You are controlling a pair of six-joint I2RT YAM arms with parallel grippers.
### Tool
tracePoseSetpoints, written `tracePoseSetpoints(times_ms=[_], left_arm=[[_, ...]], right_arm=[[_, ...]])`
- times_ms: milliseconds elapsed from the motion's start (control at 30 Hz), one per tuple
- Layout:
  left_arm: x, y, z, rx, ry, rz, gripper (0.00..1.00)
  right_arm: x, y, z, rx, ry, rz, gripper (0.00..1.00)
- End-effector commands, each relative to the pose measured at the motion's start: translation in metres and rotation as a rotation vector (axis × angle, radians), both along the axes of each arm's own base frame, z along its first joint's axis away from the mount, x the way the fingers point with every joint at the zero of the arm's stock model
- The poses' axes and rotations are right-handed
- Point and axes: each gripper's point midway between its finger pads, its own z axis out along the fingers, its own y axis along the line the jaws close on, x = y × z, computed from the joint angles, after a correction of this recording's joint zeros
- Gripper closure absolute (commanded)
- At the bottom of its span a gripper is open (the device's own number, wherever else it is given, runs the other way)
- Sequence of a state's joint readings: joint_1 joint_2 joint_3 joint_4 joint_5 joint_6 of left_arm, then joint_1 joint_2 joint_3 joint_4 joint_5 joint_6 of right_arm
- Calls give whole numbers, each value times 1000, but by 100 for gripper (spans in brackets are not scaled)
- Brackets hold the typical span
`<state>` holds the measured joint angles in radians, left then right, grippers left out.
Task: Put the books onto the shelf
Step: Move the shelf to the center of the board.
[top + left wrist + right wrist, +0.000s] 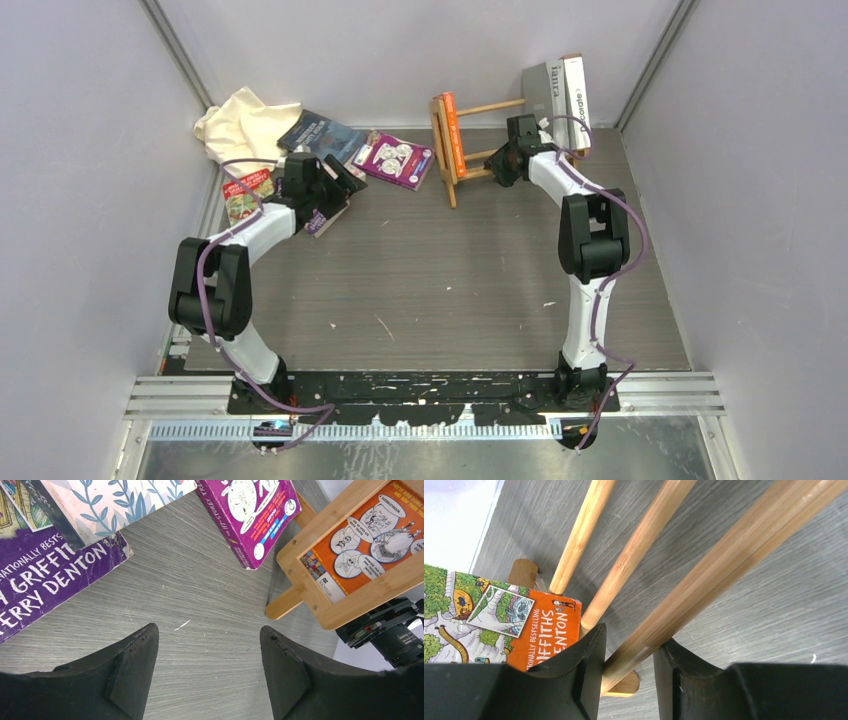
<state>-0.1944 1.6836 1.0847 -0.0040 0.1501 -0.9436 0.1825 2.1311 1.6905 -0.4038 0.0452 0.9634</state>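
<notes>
The wooden shelf (468, 140) stands at the back middle, with an orange book (452, 128) upright against its left end frame. My right gripper (629, 655) is shut on one of the shelf's slats (704, 580), and the orange book (531, 630) is just left of the fingers. My left gripper (207, 630) hangs open over bare table. A purple book (45, 585) lies to its left. Another purple book (255, 510) and the shelf's end frame (345, 605) lie ahead. A dark blue book (322, 133) and a red-green book (247, 195) lie at the back left.
A cream cloth (245, 123) is bunched in the back left corner. White-grey books (560, 92) lean upright against the back wall at the right, one spine reading "Decorate". Plain walls close in both sides and the back of the grey table (450, 290).
</notes>
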Motion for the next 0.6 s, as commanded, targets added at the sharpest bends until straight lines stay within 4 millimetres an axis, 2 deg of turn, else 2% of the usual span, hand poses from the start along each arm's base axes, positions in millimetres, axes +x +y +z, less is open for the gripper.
tracePoseSetpoints(times_ms=[0, 167, 433, 567], left_arm=[[2, -2, 29, -24, -80, 1, 27], [4, -2, 31, -17, -82, 2, 27], [4, -1, 26, -4, -70, 5, 27], [7, 0, 28, 10, -75, 2, 26]], right_arm=[[-22, 55, 31, 31, -60, 257, 99], [-18, 53, 31, 44, -61, 215, 99], [-5, 36, 31, 45, -101, 23, 98], [-1, 29, 43, 28, -149, -18, 77]])
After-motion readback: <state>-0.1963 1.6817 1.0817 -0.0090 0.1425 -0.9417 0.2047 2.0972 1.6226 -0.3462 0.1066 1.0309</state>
